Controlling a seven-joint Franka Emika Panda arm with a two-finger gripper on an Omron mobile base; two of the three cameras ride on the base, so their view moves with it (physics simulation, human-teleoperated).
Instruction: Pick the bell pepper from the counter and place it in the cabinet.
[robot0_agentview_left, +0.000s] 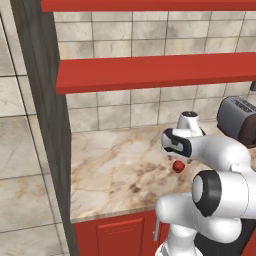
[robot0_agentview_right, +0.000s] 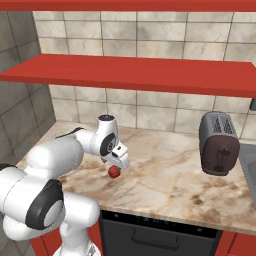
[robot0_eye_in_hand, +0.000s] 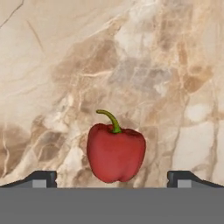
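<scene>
Fingers (robot0_eye_in_hand: 43, 178) of the gripper (robot0_eye_in_hand: 116, 180) are being held wide apart around the bell pepper (robot0_eye_in_hand: 116, 151) on the counter (robot0_eye_in_hand: 65, 65).

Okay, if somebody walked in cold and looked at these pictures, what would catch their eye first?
Probably the red bell pepper on the marble counter, lying between the open gripper tips in the hand view. Next, the long red cabinet boards above, and the dark toaster at the counter's right.

The bell pepper (robot0_agentview_right: 114, 172) lies on the counter (robot0_agentview_right: 170, 175) under the arm's hand.
</scene>
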